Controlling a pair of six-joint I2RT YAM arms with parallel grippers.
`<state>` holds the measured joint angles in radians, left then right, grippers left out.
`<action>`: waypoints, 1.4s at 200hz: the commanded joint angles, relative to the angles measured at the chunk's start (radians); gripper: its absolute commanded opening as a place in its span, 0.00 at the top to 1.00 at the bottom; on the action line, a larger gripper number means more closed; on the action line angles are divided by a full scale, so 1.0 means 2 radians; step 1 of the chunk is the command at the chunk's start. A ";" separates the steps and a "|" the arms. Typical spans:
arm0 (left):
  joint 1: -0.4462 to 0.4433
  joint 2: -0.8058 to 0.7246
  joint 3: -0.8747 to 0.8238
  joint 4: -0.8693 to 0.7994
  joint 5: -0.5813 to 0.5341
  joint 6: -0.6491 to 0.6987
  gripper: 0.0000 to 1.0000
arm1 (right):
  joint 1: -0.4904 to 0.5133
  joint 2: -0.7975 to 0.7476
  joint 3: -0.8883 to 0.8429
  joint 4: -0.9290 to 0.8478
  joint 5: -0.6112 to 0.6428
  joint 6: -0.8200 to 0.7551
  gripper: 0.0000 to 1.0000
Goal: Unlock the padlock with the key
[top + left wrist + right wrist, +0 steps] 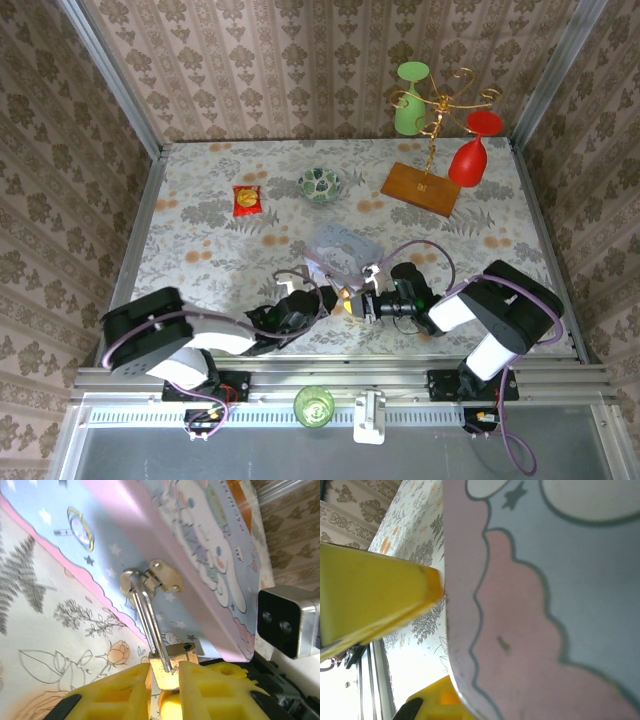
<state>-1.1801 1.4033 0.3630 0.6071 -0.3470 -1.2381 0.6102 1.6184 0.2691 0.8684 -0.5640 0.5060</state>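
My left gripper (165,676) is part open by the tiny brass padlock (179,651), silvery shackle (150,615) running straight ahead to the pastel rectangular tin (210,555). Right gripper (368,300) sits just beside; its grip I cannot tell.

Top view: bright, even light, soft short shadows, sharp but for the motion-blurred left arm. Left wrist: table (30,645) washed out at 8 o'clock; padlock (155,635) shackle glints. Right wrist: tin (560,605) blurred; overexposed at 7 o'clock.

One padlock (159,645), one tin (345,245), one packet (246,200), one bowl (320,184), two goblets (408,110), one stand (420,187).
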 commanded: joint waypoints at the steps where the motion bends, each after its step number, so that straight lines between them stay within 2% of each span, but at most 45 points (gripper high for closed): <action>1: 0.013 -0.039 0.014 -0.188 -0.020 0.072 0.81 | -0.007 0.014 0.001 -0.031 0.029 0.025 0.99; 40: 0.023 -0.048 0.005 -0.185 -0.007 0.089 0.82 | -0.007 0.021 0.005 -0.026 0.026 0.032 0.99; 55: 0.009 -0.053 0.022 -0.195 -0.023 0.113 0.82 | -0.007 0.028 0.002 -0.006 0.019 0.050 0.98; 68: -0.019 -0.067 0.044 -0.206 -0.065 0.142 0.82 | -0.005 0.033 0.009 -0.015 0.007 0.063 0.97; 94: -0.025 -0.062 0.111 -0.272 -0.082 0.184 0.69 | 0.006 0.038 0.013 -0.026 -0.001 0.095 0.92; 102: -0.025 -0.055 0.119 -0.272 -0.083 0.199 0.68 | 0.009 0.035 0.017 -0.048 0.004 0.101 0.85; 115: -0.023 -0.040 0.133 -0.275 -0.079 0.220 0.64 | 0.011 0.024 0.019 -0.093 0.025 0.101 0.81; 127: -0.021 -0.021 0.148 -0.272 -0.074 0.237 0.60 | 0.010 0.005 0.027 -0.143 0.041 0.090 0.63; 138: -0.013 0.004 0.158 -0.267 -0.063 0.246 0.59 | 0.010 -0.016 0.030 -0.180 0.058 0.083 0.55; 150: 0.008 0.032 0.163 -0.254 -0.035 0.240 0.60 | 0.005 -0.040 0.035 -0.214 0.075 0.079 0.56; 161: 0.022 0.051 0.150 -0.222 -0.018 0.230 0.66 | 0.000 -0.061 0.037 -0.240 0.090 0.078 0.59; 171: 0.029 0.063 0.142 -0.199 -0.013 0.228 0.72 | -0.002 -0.075 0.047 -0.274 0.100 0.074 0.59; 194: 0.028 0.084 0.157 -0.221 -0.019 0.236 0.74 | -0.003 -0.122 0.060 -0.337 0.131 0.058 0.57; 226: 0.023 0.083 0.144 -0.212 -0.032 0.235 0.74 | -0.010 -0.191 0.053 -0.361 0.204 0.049 0.54; 245: 0.022 0.066 0.135 -0.202 -0.030 0.234 0.72 | -0.016 -0.202 0.053 -0.349 0.206 0.052 0.54; 257: 0.022 0.064 0.148 -0.239 -0.033 0.233 0.65 | -0.016 -0.201 0.053 -0.345 0.204 0.054 0.54; 269: 0.020 0.079 0.168 -0.280 -0.046 0.238 0.63 | -0.016 -0.194 0.055 -0.345 0.202 0.053 0.55; 280: 0.021 0.095 0.178 -0.277 -0.029 0.233 0.62 | -0.016 -0.188 0.052 -0.337 0.201 0.055 0.56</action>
<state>-1.1316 1.5616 0.6647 0.1329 -0.4068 -0.7811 0.5804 1.2259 0.3714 0.2089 -0.1974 0.6247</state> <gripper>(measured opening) 0.372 0.447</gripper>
